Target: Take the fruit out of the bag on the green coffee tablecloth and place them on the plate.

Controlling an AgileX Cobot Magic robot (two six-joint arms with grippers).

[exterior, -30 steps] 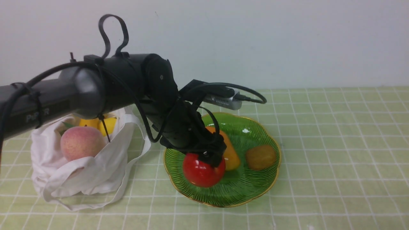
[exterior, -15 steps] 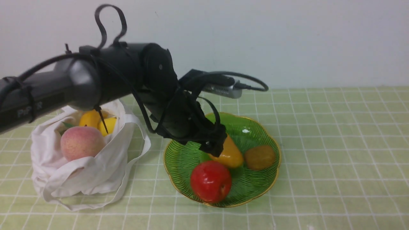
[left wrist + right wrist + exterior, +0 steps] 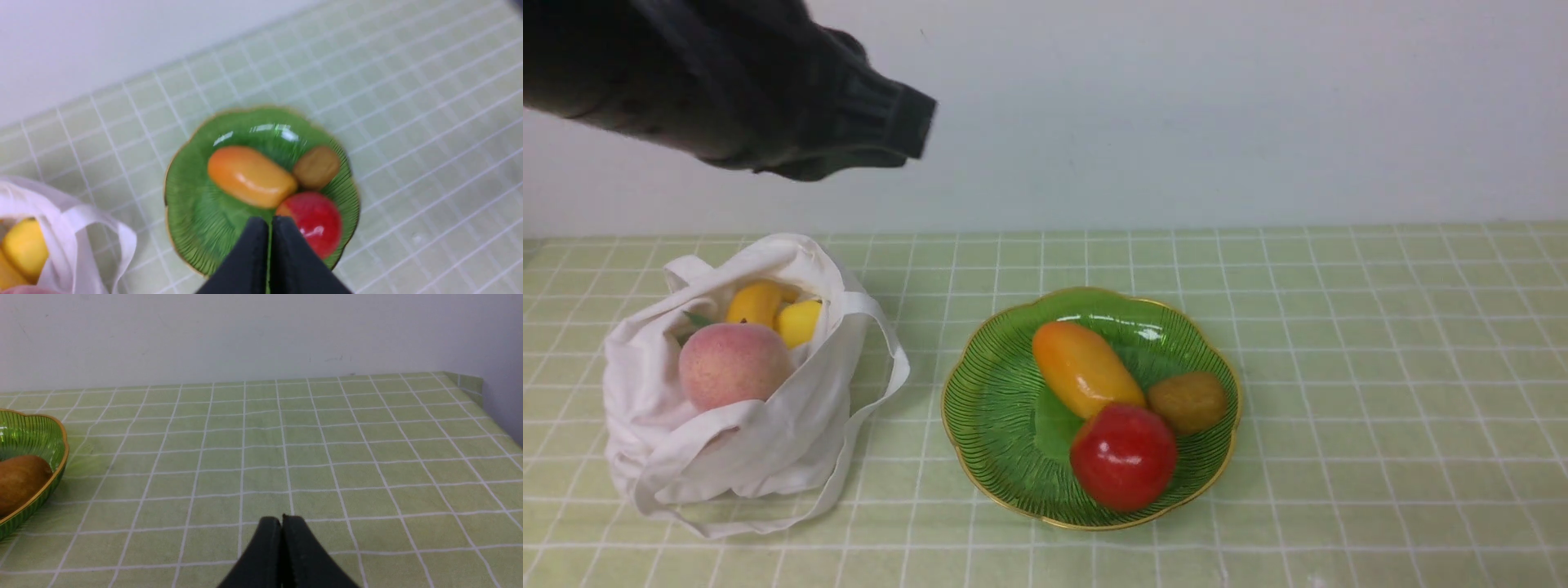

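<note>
The green plate [image 3: 1005, 408] holds the red apple [image 3: 1124, 457], the orange-yellow mango [image 3: 1082, 367] and the brown kiwi [image 3: 1188, 402]. The white bag [image 3: 760, 441] lies to its left on the green checked tablecloth [image 3: 1380, 367], with the pink peach [image 3: 731, 365] and small yellow pieces [image 3: 768, 310] inside. My left gripper [image 3: 915, 122] is raised high above the bag, blurred. In the left wrist view it [image 3: 269, 222] is shut and empty, high above the plate [image 3: 192, 204] and apple [image 3: 318, 220]. My right gripper [image 3: 281, 518] is shut and empty, low over bare cloth right of the plate [image 3: 36, 428].
A pale wall runs behind the table. The cloth's far right corner [image 3: 470, 381] shows in the right wrist view. The bag's loop handle [image 3: 882, 359] hangs toward the plate.
My left gripper let go of the apple on the plate, shut, and rose up and left out of the plate area. The apple rolled right, against the mango and kiwi.
</note>
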